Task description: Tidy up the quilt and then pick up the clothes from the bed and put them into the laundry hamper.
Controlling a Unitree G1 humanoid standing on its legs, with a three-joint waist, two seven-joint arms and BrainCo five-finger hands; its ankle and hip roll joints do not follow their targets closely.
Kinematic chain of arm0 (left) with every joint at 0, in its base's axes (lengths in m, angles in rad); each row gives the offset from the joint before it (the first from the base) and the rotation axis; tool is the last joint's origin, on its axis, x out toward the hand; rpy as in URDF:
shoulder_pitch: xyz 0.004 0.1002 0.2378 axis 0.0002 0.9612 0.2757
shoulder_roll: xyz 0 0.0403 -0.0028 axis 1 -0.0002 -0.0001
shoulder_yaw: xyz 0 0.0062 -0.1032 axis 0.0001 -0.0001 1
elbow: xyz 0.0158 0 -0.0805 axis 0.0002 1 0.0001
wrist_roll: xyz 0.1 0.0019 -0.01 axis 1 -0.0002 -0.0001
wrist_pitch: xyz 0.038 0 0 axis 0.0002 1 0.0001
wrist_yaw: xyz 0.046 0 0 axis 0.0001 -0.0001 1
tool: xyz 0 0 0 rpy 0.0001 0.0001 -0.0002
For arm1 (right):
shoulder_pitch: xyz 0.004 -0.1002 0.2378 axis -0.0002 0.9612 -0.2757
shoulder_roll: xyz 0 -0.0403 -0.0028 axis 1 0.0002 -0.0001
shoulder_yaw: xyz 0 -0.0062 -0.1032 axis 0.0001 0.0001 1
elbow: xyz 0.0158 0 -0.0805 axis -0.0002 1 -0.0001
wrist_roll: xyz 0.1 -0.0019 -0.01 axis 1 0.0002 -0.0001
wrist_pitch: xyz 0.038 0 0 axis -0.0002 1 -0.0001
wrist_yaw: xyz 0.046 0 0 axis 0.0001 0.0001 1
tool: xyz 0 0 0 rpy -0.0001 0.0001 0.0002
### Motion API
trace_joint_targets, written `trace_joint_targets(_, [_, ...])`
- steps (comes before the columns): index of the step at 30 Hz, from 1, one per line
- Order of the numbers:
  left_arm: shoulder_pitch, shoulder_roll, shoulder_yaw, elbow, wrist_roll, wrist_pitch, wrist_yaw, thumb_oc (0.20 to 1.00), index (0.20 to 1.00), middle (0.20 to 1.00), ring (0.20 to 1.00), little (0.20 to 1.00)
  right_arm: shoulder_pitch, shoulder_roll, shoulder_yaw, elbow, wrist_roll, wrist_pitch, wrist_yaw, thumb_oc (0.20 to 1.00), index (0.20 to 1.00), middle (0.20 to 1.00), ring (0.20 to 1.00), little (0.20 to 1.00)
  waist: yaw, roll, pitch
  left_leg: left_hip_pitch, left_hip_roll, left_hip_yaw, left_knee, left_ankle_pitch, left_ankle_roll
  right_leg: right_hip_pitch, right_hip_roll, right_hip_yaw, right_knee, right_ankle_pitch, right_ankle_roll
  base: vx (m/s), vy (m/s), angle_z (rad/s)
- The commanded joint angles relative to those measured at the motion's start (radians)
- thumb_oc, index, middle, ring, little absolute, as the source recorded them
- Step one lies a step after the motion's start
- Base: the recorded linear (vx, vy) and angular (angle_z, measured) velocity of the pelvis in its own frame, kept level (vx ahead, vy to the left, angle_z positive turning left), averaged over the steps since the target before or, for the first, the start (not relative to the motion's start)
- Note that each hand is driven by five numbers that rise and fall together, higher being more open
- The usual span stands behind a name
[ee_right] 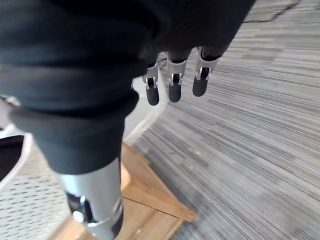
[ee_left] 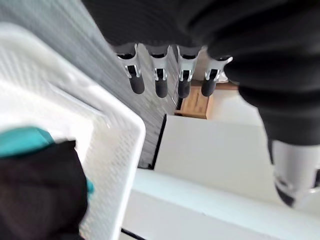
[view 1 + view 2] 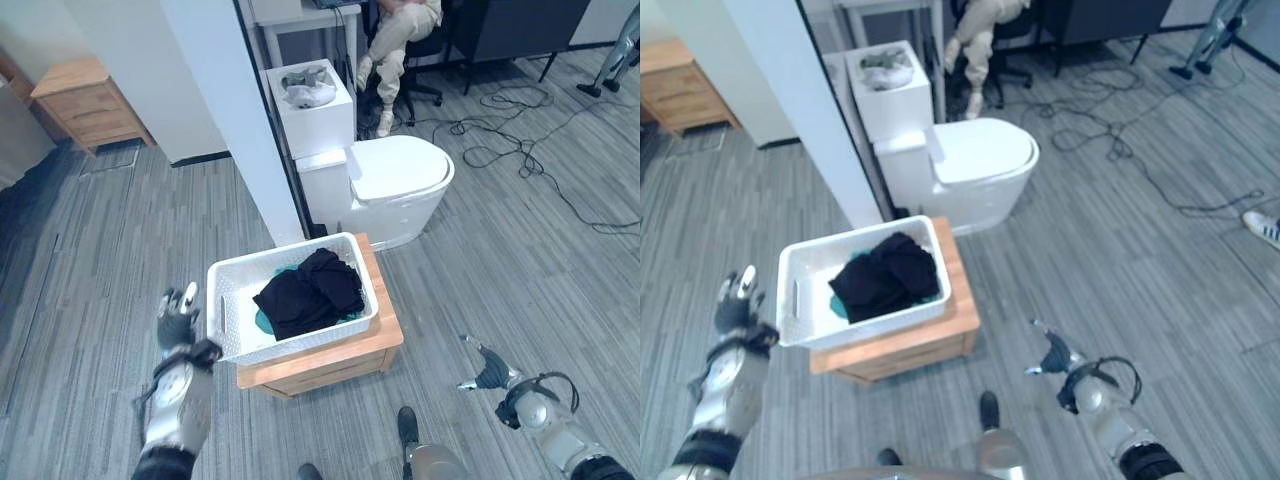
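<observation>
A white perforated laundry hamper [image 3: 228, 285] stands on a low wooden stand [image 3: 380, 340]. Black clothes [image 3: 310, 290] lie piled in it over a bit of teal cloth [image 3: 262, 322]. My left hand [image 3: 178, 318] hovers just left of the hamper, fingers straight and holding nothing; in its wrist view the fingers [image 2: 160, 80] point past the hamper's rim [image 2: 117, 130]. My right hand [image 3: 490, 372] hangs open over the floor to the right of the stand, fingers [image 1: 172, 85] relaxed and empty.
A white toilet [image 3: 385, 185] stands right behind the stand, with a white partition wall [image 3: 235, 110] beside it. A wooden nightstand [image 3: 85, 100] is at the far left. A seated person [image 3: 395, 40] and loose floor cables [image 3: 520, 140] are at the back.
</observation>
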Motion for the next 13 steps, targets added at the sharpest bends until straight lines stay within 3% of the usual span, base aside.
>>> trace_joint_targets(1, [-0.019, 0.016, 0.036, 0.079, 0.062, -0.005, -0.004, 1.000, 1.000, 1.000, 1.000, 1.000, -0.057, 0.022, -0.007, 0.029, 0.023, 0.006, -0.049, 1.000, 1.000, 1.000, 1.000, 1.000, 0.010, -0.036, -0.003, -0.006, 0.043, -0.040, 0.005, 0.048, -0.039, 0.065, -0.074, -0.012, 0.018, -0.146, 0.106, 0.02, 0.009, 0.24])
trace_joint_targets(6, [0.055, -0.070, 0.006, 0.362, 0.162, 0.067, -0.024, 1.000, 1.000, 1.000, 1.000, 1.000, -0.072, 0.068, -0.024, 0.180, 0.002, 0.035, -0.077, 1.000, 1.000, 1.000, 1.000, 1.000, 0.028, -0.046, -0.013, -0.003, 0.036, -0.054, 0.003, 0.041, -0.031, 0.082, -0.080, -0.021, 0.017, -0.149, 0.108, 0.02, 0.028, 0.17])
trace_joint_targets(7, [0.055, -0.108, -0.001, 0.519, 0.176, 0.092, -0.037, 1.000, 1.000, 1.000, 1.000, 1.000, -0.086, 0.104, -0.023, 0.272, 0.023, 0.040, -0.089, 1.000, 1.000, 1.000, 1.000, 1.000, 0.034, -0.051, -0.016, -0.005, 0.032, -0.062, 0.004, 0.038, -0.027, 0.084, -0.082, -0.023, 0.017, -0.149, 0.108, -0.01, 0.032, 0.07])
trace_joint_targets(13, [0.054, -0.141, 0.010, 0.666, 0.179, 0.110, -0.054, 1.000, 1.000, 1.000, 1.000, 1.000, -0.096, 0.150, -0.028, 0.380, 0.070, 0.051, -0.097, 1.000, 1.000, 1.000, 1.000, 1.000, 0.041, -0.056, -0.021, -0.006, 0.026, -0.068, 0.003, 0.033, -0.024, 0.087, -0.085, -0.026, 0.016, -0.149, 0.109, 0.00, 0.018, 0.08])
